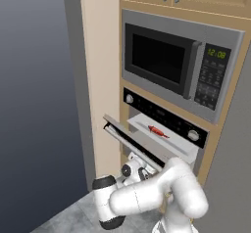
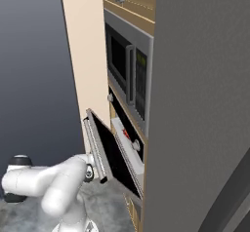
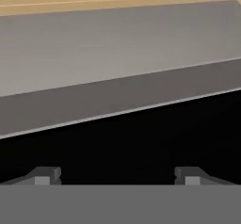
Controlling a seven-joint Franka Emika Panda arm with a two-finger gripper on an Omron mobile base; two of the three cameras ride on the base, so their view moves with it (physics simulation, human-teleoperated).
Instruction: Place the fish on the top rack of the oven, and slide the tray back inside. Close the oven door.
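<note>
Lying on tray (image 1: 169,135), fish (image 1: 158,131) above hand (image 3: 117,176).

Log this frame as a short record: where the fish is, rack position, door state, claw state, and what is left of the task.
fish: lying on the top rack, small and red-orange
top rack: pulled partly out of the oven, below the black control strip
oven door: partly open, tilted between flat and shut
claw: open, holding nothing, close to the door's silver rim
microwave: above the oven, door shut
left to do: rack appears not yet slid in; door not yet shut
</note>
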